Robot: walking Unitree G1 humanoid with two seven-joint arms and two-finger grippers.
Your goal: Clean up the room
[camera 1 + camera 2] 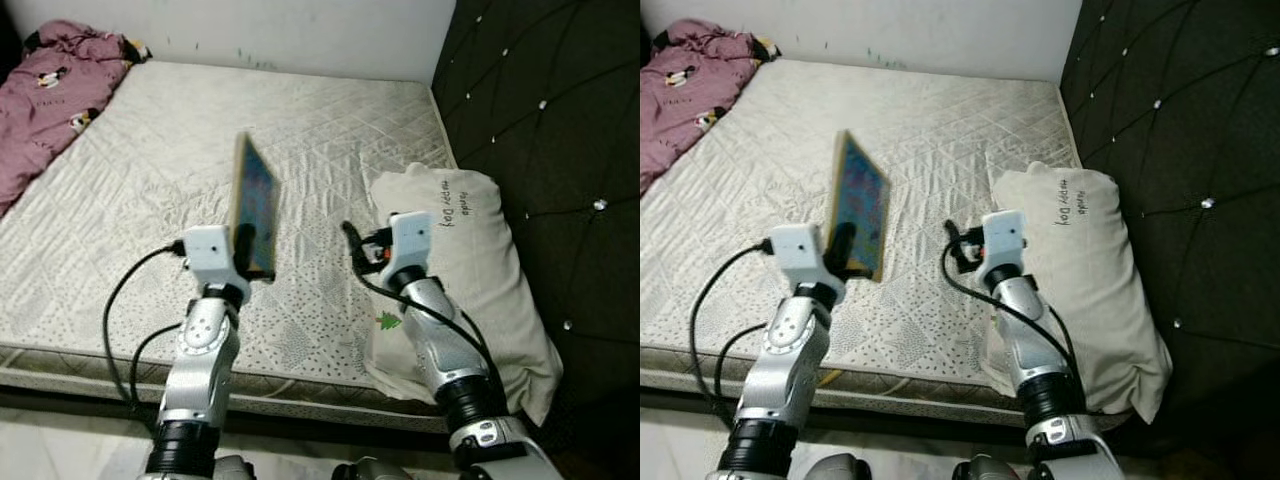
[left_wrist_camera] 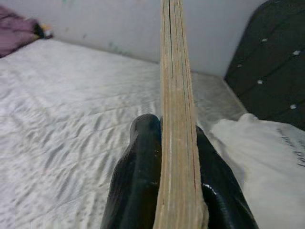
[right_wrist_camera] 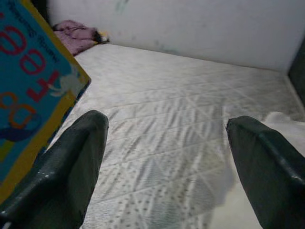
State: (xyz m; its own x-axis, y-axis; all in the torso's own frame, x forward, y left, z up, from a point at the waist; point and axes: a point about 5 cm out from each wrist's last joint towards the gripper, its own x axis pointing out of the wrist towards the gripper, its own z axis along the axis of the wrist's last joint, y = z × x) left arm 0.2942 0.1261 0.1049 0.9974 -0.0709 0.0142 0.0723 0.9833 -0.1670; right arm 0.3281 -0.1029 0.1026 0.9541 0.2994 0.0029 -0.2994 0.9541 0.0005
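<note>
A thin picture book [image 1: 254,203] with a yellow border and blue cover stands upright in the air above the bare quilted mattress [image 1: 190,170]. My left gripper [image 1: 252,250] is shut on its lower edge; in the left wrist view the book's page edge [image 2: 177,109] runs up between the two black fingers [image 2: 140,181]. The book's cover [image 3: 28,90] also fills a corner of the right wrist view. My right gripper [image 1: 353,247] hovers open to the right of the book, beside the pillow, holding nothing.
A cream pillow [image 1: 470,270] with handwriting lies at the mattress's right side against the dark tufted headboard [image 1: 550,130]. A crumpled pink blanket [image 1: 50,95] lies at the far left corner. A white wall [image 1: 300,30] runs behind the bed. The mattress front edge [image 1: 100,365] is near my arms.
</note>
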